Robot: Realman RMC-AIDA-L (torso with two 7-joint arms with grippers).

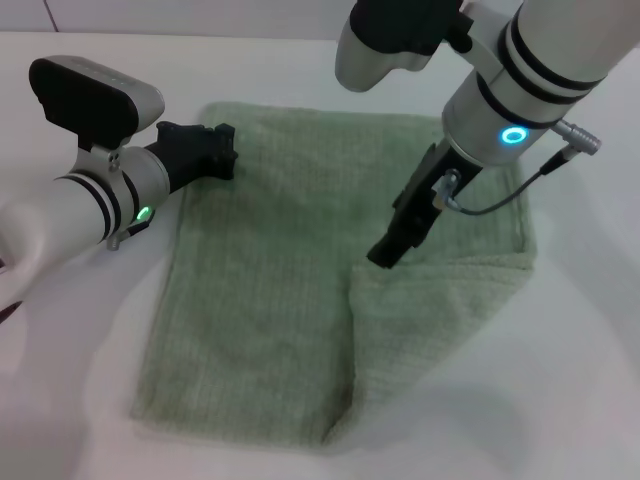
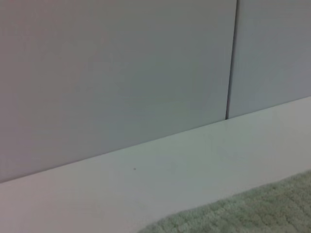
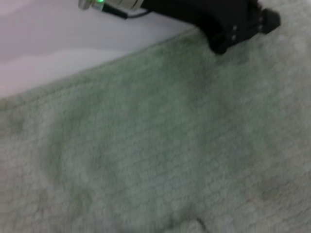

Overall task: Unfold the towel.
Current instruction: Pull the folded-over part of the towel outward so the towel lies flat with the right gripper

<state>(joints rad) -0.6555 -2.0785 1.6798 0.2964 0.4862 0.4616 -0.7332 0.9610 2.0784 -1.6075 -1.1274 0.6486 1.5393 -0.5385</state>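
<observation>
Your left gripper (image 1: 218, 150) pins towel (image 1: 270, 290) at its far-left corner; right gripper (image 1: 385, 255) over fold. Pincers: cannot tell.

A plain white surface (image 1: 80, 400) is carrying everything here, stretching back to a pale wall panel (image 2: 116, 73) with one dark vertical seam, seen in the left wrist view. Lying directly on the surface is the towel (image 1: 260, 280), a pale sage-green terry cloth with a faint ribbed weave, spreading flat across the middle. Its near right portion is lying doubled over as a flap, the folded edge running from the towel's middle toward the near hem. The far left corner is sitting under the left hand (image 1: 205, 150), which is resting low against the cloth there. White surface is showing all around the towel's edges.
</observation>
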